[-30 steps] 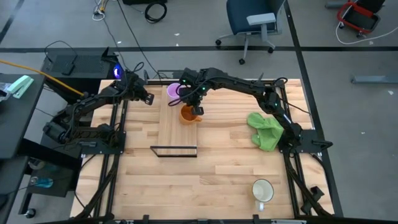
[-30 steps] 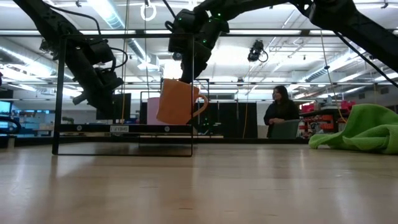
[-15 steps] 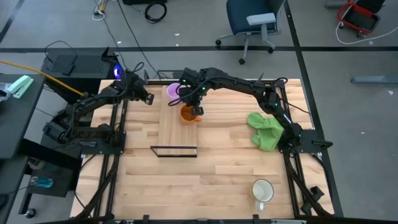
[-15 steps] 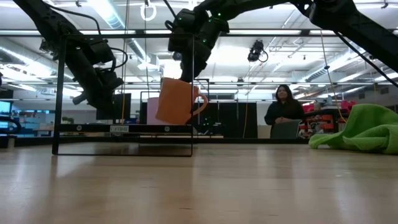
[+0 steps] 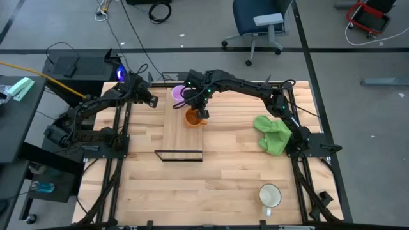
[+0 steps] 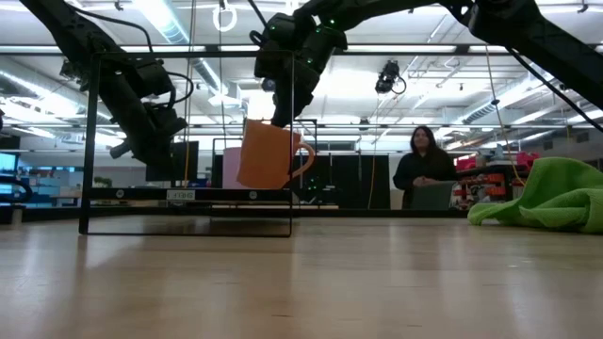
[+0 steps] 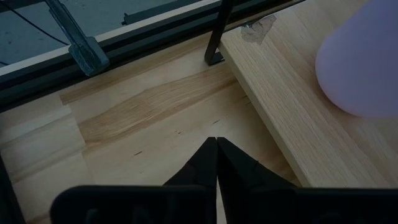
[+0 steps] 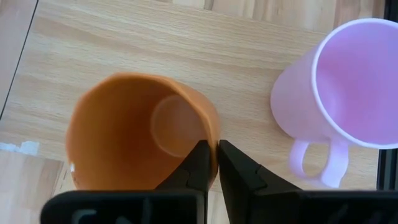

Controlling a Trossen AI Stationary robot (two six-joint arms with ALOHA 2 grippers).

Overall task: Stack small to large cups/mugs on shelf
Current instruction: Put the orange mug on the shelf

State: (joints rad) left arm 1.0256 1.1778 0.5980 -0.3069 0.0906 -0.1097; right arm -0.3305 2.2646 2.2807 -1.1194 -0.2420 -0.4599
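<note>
Your right gripper (image 8: 211, 163) pinches the orange mug's (image 8: 134, 134) rim narrowly, directly below it on the shelf (image 5: 181, 131); the purple mug (image 8: 348, 93) stands just beside.

No text, label, brand, number or sign can be read in any view.

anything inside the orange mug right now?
Nothing: the right wrist view shows the orange mug down to its bare bottom. The right gripper pinches its rim, hiding a sliver of wall.
</note>
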